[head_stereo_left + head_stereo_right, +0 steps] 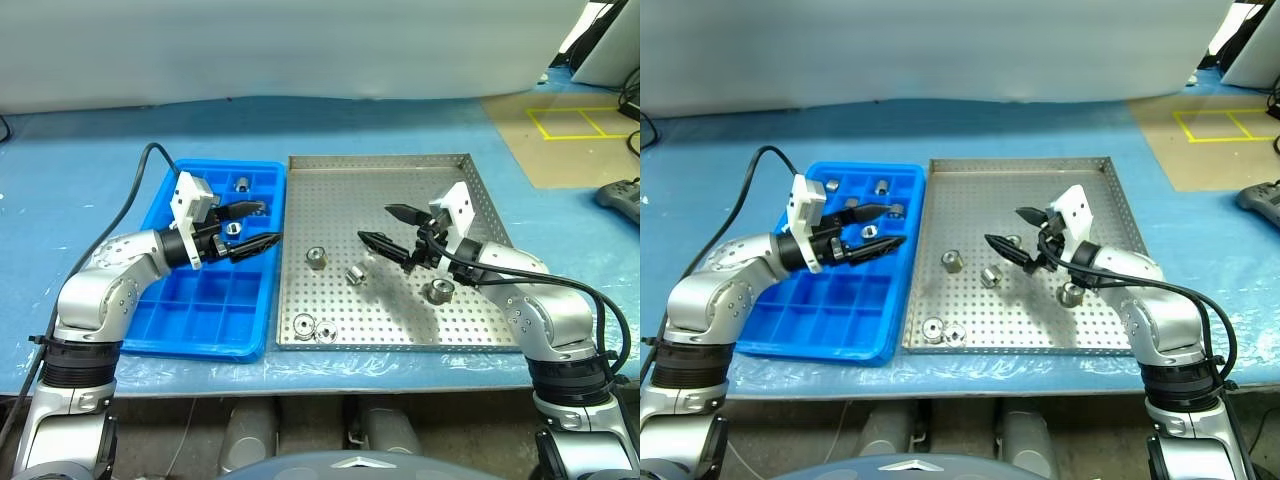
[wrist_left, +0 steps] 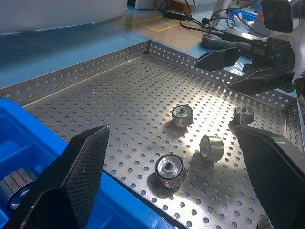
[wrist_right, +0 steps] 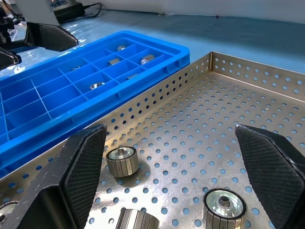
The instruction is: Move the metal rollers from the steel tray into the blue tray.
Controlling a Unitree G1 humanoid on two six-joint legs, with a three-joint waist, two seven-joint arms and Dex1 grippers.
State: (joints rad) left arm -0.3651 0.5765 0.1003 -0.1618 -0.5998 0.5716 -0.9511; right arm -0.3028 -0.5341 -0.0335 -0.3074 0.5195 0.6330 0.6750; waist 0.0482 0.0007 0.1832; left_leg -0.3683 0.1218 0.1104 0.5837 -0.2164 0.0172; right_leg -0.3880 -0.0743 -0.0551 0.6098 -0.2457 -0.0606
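- The blue-covered table surface (image 1: 400,130) filled most of the head-camera frame, and both trays lay on it side by side at the centre.
- The large square silver metal tray with a perforated floor and low raised rim, the steel tray (image 1: 330,200), sat right of centre, its left rim just beside the blue tray.
- The bright blue rectangular plastic tray with a grid of small square compartments (image 1: 215,320) sat left of centre.
- The left gripper (image 1: 258,225), two black fingers on a white wrist block, hovered over the upper right part of the blue tray; its fingers stood wide apart and held nothing.
- The right gripper (image 1: 388,226) hovered over the middle of the steel tray, fingers spread wide and empty.
- A grey handheld controller (image 1: 622,200) lay at the right edge of the frame.
- Small shiny silver cylindrical metal rollers (image 1: 316,257) lay scattered on the steel tray: one centre-left, one tipped on its side (image 1: 355,274) just right of it, one (image 1: 440,291) under the right arm, and two (image 1: 313,327) close together by the lower rim.
- Several more rollers (image 1: 881,185) rested in the upper compartments of the blue tray.
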